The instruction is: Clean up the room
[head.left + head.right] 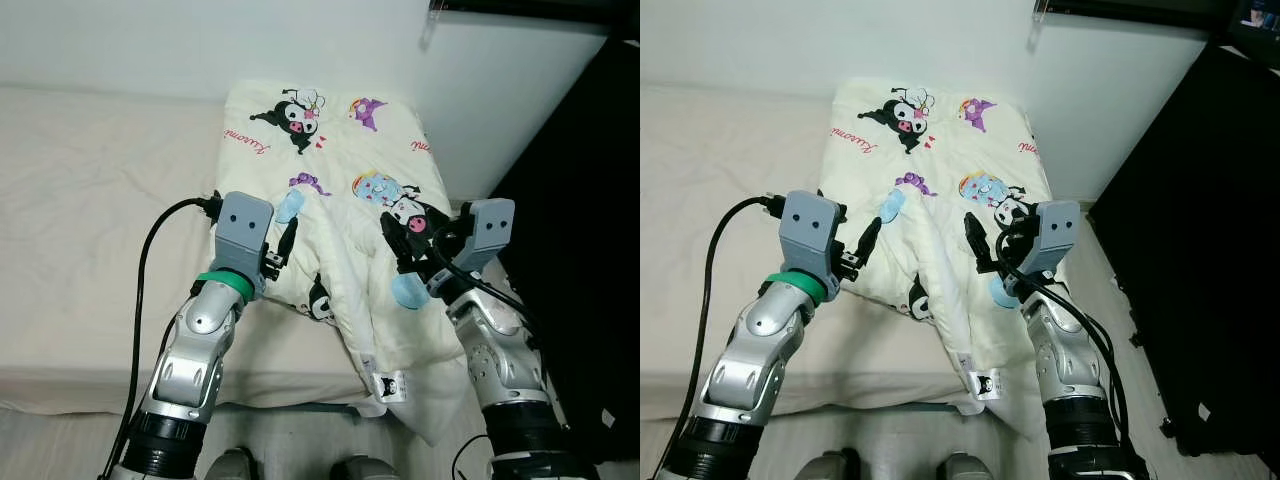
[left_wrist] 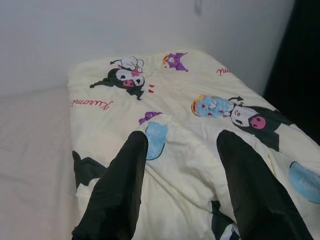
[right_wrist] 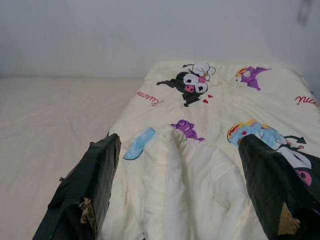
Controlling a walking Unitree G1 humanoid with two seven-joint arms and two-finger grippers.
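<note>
While my left gripper (image 1: 283,243) and right gripper (image 1: 405,243) hover, fingers spread, nothing grasped: blanket (image 1: 345,190) on bed (image 1: 90,190), long axis 12–6, raised fold between both, right nearer.

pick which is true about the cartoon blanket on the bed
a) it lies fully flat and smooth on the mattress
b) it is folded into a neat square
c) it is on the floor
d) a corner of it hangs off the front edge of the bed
d, the cartoon blanket is bunched on the bed, and its near corner droops over the front edge between the left gripper and the right gripper.
</note>
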